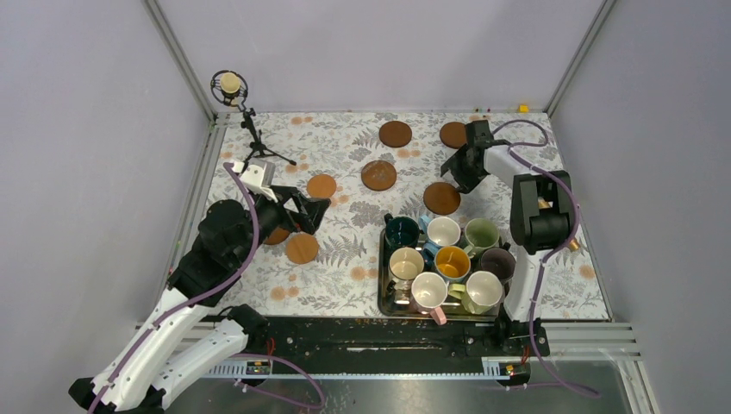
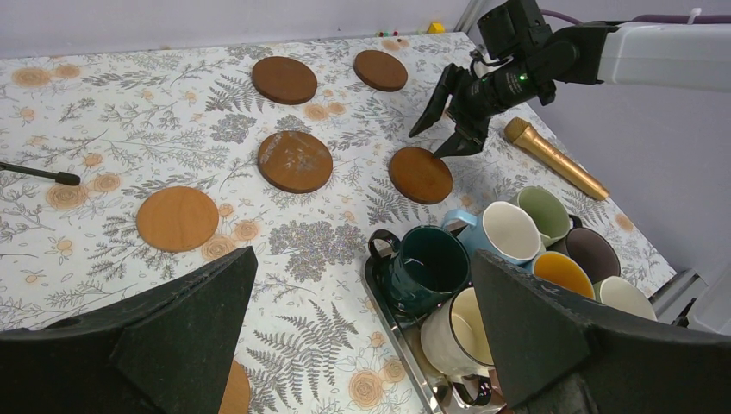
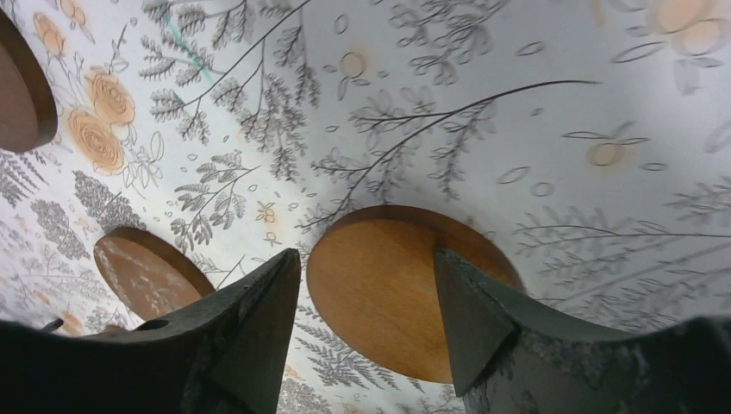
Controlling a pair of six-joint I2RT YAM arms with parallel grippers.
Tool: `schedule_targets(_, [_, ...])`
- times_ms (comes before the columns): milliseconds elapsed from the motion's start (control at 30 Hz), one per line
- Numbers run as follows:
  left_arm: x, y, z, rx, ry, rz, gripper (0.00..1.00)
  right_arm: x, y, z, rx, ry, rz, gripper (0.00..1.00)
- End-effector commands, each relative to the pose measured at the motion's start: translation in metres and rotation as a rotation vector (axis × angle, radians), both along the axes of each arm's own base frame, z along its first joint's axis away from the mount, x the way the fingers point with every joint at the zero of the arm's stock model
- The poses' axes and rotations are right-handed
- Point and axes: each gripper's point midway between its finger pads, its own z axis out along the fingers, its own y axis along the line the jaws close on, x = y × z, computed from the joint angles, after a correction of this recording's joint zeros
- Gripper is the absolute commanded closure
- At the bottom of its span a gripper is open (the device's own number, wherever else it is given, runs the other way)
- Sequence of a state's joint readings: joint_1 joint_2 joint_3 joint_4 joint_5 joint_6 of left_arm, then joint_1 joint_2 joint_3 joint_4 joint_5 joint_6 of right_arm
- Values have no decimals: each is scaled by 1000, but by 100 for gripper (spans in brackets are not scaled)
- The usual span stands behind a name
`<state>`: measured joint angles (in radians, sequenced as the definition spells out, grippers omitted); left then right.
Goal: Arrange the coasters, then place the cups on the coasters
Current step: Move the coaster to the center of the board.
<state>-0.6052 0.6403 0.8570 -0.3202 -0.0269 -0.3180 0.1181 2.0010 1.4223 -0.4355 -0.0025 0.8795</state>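
Note:
Several brown coasters lie flat on the floral cloth. One coaster [image 1: 441,198] [image 3: 388,293] lies right under my right gripper [image 1: 457,177] [image 3: 366,259]. That gripper is open and low, with one fingertip over the disc and the other just off its back edge. Two more coasters [image 1: 396,134] [image 1: 453,134] lie at the back and one [image 1: 378,175] in the middle. Several cups, including a dark green one [image 1: 401,231] [image 2: 427,263], stand packed in the tray. My left gripper [image 1: 315,216] [image 2: 362,319] hangs wide open and holds nothing, between a pale coaster [image 1: 302,248] and the tray.
The steel tray [image 1: 381,280] [image 2: 392,319] sits at the front right. A microphone on a tripod [image 1: 250,129] stands at the back left. A gold microphone [image 2: 556,159] lies by the right arm. Metal frame rails and grey walls bound the table.

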Motion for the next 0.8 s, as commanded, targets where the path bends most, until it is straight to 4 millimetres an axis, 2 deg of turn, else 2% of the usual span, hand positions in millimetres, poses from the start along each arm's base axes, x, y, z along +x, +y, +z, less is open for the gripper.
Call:
schedule_targets(0, [1, -1, 14, -31, -56, 0, 1, 6, 37, -1, 81, 12, 64, 35])
schedule_targets(167, [1, 0, 14, -29, -57, 6, 1, 10, 52, 0, 88, 4, 90, 35])
schedule_targets(333, [1, 1, 13, -26, -56, 9, 1, 26, 47, 29, 50, -89, 113, 31])
schedule_targets(400, [2, 0, 13, -27, -56, 7, 1, 25, 35, 39, -2, -89, 105, 28])
schedule_targets(467, [2, 0, 13, -27, -53, 4, 1, 17, 15, 40, -50, -66, 62, 26])
schedule_targets(600, [1, -2, 13, -32, -52, -4, 1, -6, -20, 30, -78, -32, -72, 25])
schedule_targets(667, [0, -3, 13, -34, -52, -10, 1, -13, -29, 24, -76, -31, -122, 24])
schedule_targets(767, [0, -3, 13, -35, -50, -14, 1, -19, -26, 14, -38, -18, -153, 22])
